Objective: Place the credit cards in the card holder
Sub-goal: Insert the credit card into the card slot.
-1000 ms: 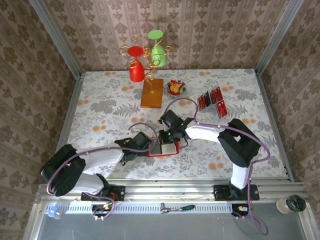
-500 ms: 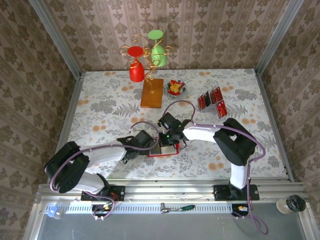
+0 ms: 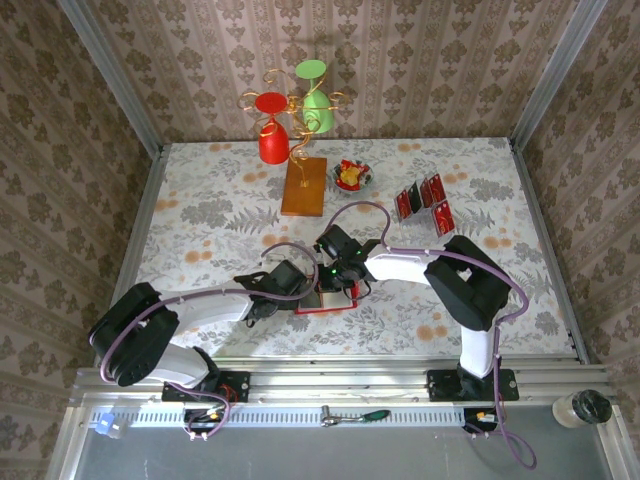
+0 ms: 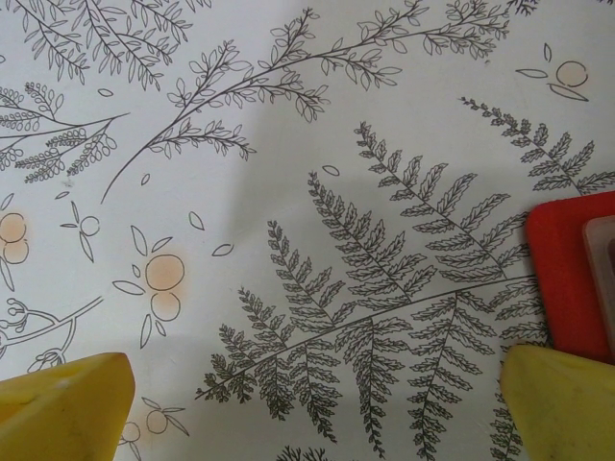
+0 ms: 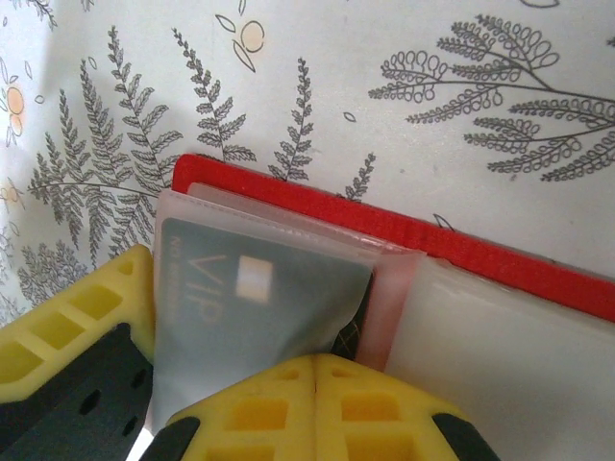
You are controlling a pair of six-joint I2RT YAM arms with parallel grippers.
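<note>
1. Card holder. We find the red card holder [image 3: 326, 308] lying open and flat on the fern-patterned desk [image 3: 200, 225], near the front edge and between the two arms. In the right wrist view its red cover [image 5: 500, 261] frames a pale inside with a translucent sleeve [image 5: 389, 298].

2. Right claw. The right claw [image 3: 336, 283] stands directly over the card holder. In its wrist view the right claw [image 5: 226, 322] is shut on nothing, with its tips over a dark card marked VIP [image 5: 250, 298]. The card lies flat beneath the two yellow fingers [image 5: 317, 399]. Its far part lies under the frosted sleeve, over the left half of the holder.

3. Left claw. The left claw [image 3: 298, 290] sits low at the left edge of the card holder. In its wrist view the left claw [image 4: 307, 413] is released, with its yellow fingertips [image 4: 58, 403] wide apart and nothing between them but desk cloth. A red corner of the card holder [image 4: 567, 274] lies just beside the fingertip at the right of that view. We cannot tell whether the two touch.

4. Remaining credit cards. Three red credit cards [image 3: 425, 203] with black bands stand in a cluster at the right rear of the desk, well apart from the card holder.

5. Other items. A small bowl of red and yellow sweets [image 3: 352, 177] sits at the rear centre. Just beside it, an orange wooden slab [image 3: 304, 187] carries a gold wire stand with an upside-down red cup [image 3: 272, 143] and a green cup [image 3: 317, 108].
</note>
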